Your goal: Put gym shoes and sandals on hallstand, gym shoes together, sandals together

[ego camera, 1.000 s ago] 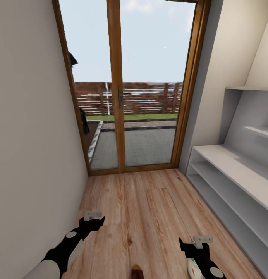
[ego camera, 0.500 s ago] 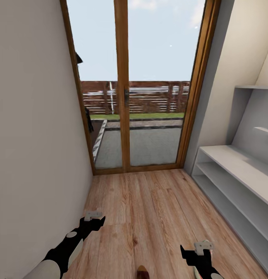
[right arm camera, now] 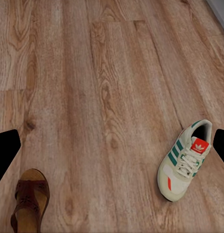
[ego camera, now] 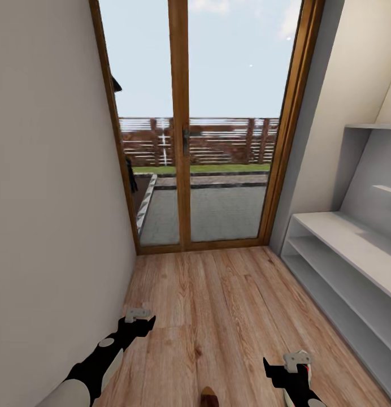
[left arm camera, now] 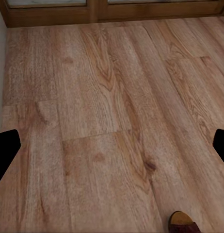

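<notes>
Underfoot, the light brown wood-plank corridor floor (ego camera: 218, 316) shows strong grain and runs up to a tall glazed door with an orange-brown wooden frame (ego camera: 181, 124); through the glass are a paved patio, a strip of grass and a slatted brown fence under pale sky. A plain off-white wall (ego camera: 48, 198) closes the left side. Along the right stands the wide light-grey hallstand (ego camera: 342, 249), with a bench top, two long open low shelves and stepped wall shelves above; its shelves in view are bare.

One white lace-up gym shoe (right arm camera: 186, 160) with three teal-green side stripes lies on the planks, upright on its sole. Its orange-red tongue patch carries a small white trefoil-like logo; no lettering can be read. Well apart from it lies a dark brown sandal (right arm camera: 29, 200) with a reddish-brown footbed, whose toe also shows at the lower edge of the head view (ego camera: 208, 397).

Both arms reach forward low over the floor. The left claw (ego camera: 137, 313) is released, its black fingers (left arm camera: 5, 150) spread wide with nothing between them. The right claw (ego camera: 297, 360) is likewise released and grasps nothing.
</notes>
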Controlling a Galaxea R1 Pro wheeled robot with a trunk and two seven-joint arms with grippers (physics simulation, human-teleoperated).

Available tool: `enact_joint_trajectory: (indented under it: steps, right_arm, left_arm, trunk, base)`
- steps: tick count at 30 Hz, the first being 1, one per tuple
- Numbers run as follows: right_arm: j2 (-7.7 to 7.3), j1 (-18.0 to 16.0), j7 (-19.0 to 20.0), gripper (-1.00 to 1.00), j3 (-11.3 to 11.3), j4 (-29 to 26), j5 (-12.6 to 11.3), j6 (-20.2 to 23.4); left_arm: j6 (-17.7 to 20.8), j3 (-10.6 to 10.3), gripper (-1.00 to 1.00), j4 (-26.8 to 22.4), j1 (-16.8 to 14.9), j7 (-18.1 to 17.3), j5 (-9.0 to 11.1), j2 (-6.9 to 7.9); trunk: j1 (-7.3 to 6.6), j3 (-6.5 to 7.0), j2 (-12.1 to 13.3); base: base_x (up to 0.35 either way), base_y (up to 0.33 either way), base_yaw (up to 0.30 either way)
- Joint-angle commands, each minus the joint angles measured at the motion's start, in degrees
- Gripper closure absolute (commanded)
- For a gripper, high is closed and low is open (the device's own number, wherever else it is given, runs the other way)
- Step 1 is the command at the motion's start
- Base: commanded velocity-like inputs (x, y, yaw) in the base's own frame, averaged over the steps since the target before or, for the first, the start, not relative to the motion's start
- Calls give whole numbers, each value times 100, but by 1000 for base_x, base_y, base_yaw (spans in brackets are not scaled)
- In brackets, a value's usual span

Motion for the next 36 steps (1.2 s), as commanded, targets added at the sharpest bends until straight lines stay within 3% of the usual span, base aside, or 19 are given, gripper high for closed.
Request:
enact_joint_trajectory:
  steps: [1, 19, 36]
  right_arm:
    - [0, -3, 6, -100, -3, 4, -16, -17]
    - [3, -3, 6, -100, -3, 9, -20, -22]
    - [2, -3, 6, -100, -3, 9, -28, -22]
  left_arm:
    - [-17, 11, -100, 4, -4, -19, -7, -5]
    - [-16, 7, -100, 4, -3, -19, -8, -31]
    - [-17, 5, -100, 4, -3, -19, -8, -74]
  trunk:
    - [0, -6, -3]
    - [0, -14, -3]
    - [0, -20, -3]
  base:
    - [0, 0, 2]
    - [29, 98, 31]
    - [2, 8, 15]
